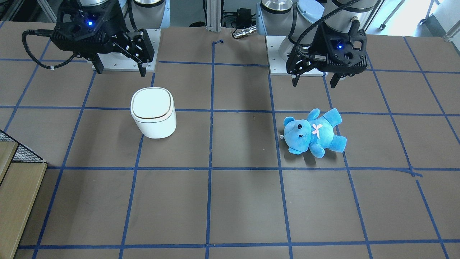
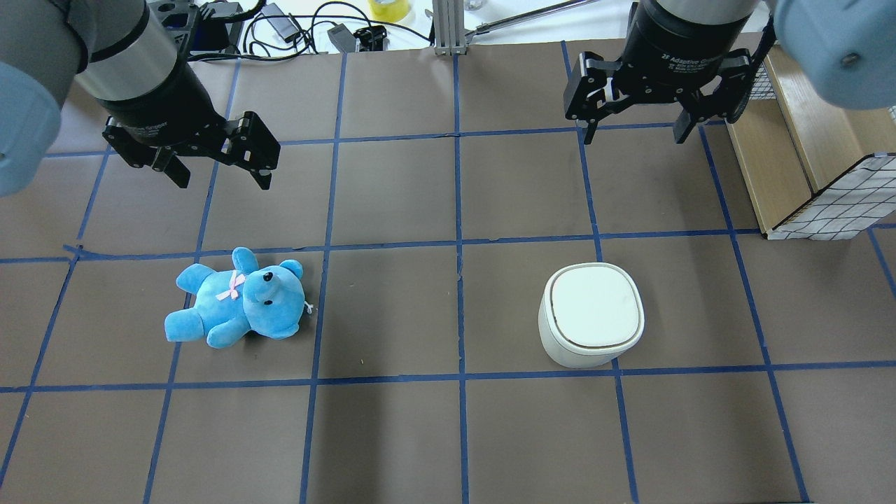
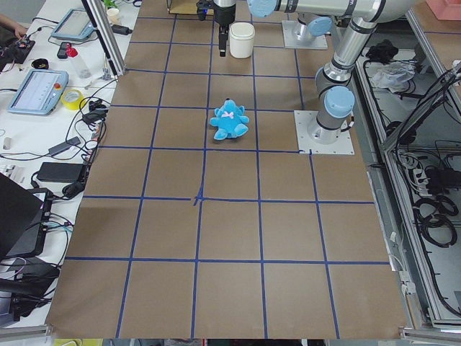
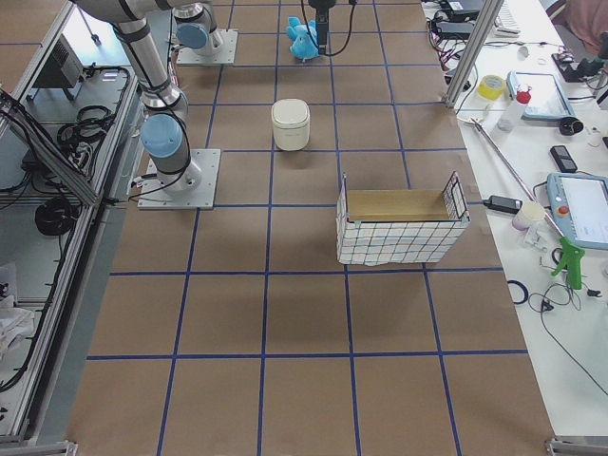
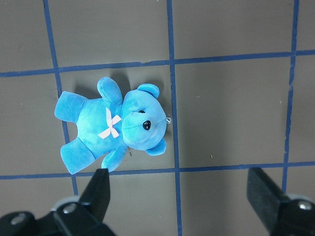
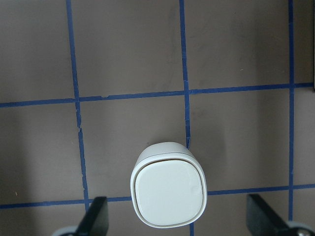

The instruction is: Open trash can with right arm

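Observation:
The white trash can (image 2: pixel 591 315) stands upright on the brown table with its flat lid closed; it also shows in the front view (image 1: pixel 153 115) and the right wrist view (image 6: pixel 169 196). My right gripper (image 2: pixel 634 136) is open and empty. It hangs above the table, beyond the can and apart from it, and also shows in the front view (image 1: pixel 121 72). My left gripper (image 2: pixel 224 182) is open and empty, above and beyond the blue teddy bear (image 2: pixel 238 297), which lies on its back.
A wire-sided wooden box (image 2: pixel 805 175) stands at the table's right edge, beside the right arm. Blue tape lines grid the table (image 2: pixel 448 434). Cables and tools lie beyond the far edge.

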`<state>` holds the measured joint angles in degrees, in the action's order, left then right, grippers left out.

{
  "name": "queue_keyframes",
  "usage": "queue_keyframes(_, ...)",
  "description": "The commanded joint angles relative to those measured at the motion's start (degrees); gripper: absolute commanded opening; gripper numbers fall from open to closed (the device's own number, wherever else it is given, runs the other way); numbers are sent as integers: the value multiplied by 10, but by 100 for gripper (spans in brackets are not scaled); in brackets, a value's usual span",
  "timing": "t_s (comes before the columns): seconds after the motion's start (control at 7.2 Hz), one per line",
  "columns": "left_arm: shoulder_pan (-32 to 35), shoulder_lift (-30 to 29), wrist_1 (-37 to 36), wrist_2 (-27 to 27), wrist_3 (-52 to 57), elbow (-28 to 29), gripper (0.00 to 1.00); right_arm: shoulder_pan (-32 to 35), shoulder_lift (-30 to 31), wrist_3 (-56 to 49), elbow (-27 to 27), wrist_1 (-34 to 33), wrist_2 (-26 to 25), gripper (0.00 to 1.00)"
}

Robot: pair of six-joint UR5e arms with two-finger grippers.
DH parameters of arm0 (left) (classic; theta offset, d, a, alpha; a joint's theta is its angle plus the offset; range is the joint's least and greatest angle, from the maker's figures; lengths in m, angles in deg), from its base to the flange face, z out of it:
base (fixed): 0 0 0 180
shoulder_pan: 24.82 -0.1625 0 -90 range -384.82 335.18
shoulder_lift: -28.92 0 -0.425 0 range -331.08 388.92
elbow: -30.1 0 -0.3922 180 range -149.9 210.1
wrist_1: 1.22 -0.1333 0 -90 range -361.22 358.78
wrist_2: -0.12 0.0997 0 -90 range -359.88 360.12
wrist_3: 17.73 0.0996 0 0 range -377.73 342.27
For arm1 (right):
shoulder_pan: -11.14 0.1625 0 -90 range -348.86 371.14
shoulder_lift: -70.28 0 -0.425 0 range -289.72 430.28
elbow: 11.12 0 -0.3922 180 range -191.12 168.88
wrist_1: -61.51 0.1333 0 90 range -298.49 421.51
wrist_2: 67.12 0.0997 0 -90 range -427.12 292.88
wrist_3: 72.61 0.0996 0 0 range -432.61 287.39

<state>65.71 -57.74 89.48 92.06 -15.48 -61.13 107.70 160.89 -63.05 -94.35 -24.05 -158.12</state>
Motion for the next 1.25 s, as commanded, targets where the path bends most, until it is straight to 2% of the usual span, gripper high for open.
queue_keyframes(0.0,0,0,0,0,0,0,100,0,0,-1,-1,0,-5,100)
queue_keyframes(0.28,0,0,0,0,0,0,100,1,0,3,-2,1,-5,100)
queue_keyframes(0.42,0,0,0,0,0,0,100,1,1,3,-4,1,-4,86)
queue_keyframes(0.69,0,0,0,0,0,0,100,1,3,10,-25,22,-4,0)
queue_keyframes(0.83,0,0,0,0,0,0,100,2,1,10,-51,31,-5,0)
queue_keyframes(1.11,0,0,0,0,0,0,100,-1,-1,9,-139,-3,-7,0)
